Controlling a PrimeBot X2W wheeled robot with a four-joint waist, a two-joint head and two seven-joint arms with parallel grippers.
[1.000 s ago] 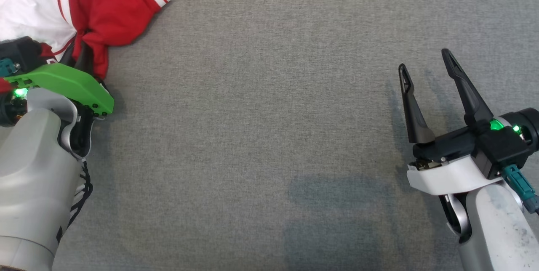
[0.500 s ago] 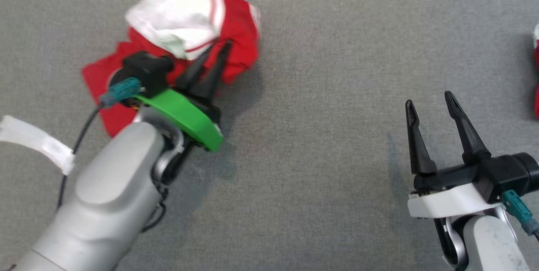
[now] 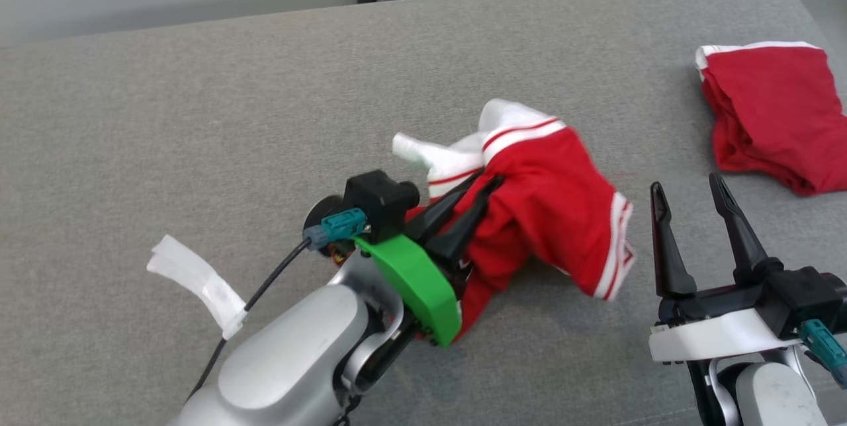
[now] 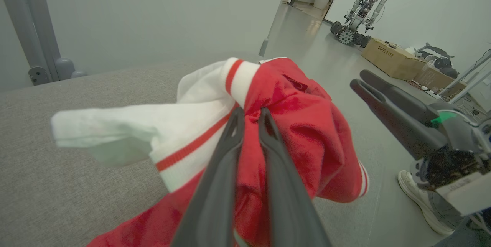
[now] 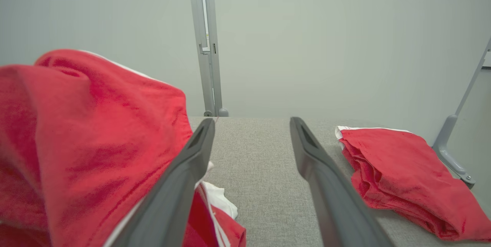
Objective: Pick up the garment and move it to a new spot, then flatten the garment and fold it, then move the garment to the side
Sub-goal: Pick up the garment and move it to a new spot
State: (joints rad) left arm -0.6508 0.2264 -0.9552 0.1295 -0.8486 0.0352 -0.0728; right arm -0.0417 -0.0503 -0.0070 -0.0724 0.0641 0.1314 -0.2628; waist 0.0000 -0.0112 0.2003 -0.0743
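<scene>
Grip: left gripper pinched nearly closed on bunched red-and-white shirt, held over middle of grey fabric surface. Right gripper wide open, empty, just beside. Risk: thin pinch slips; hanging hem snags right jaws.

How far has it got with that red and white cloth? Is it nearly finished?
Early on. Done: the garment is picked up, bunched in the left fingers, which are shut on it over the grey surface. In hand: the move to a new spot; the right fingers stand open and empty. Left: laying it flat, folding it and setting it aside, perhaps by the folded red garment.
</scene>
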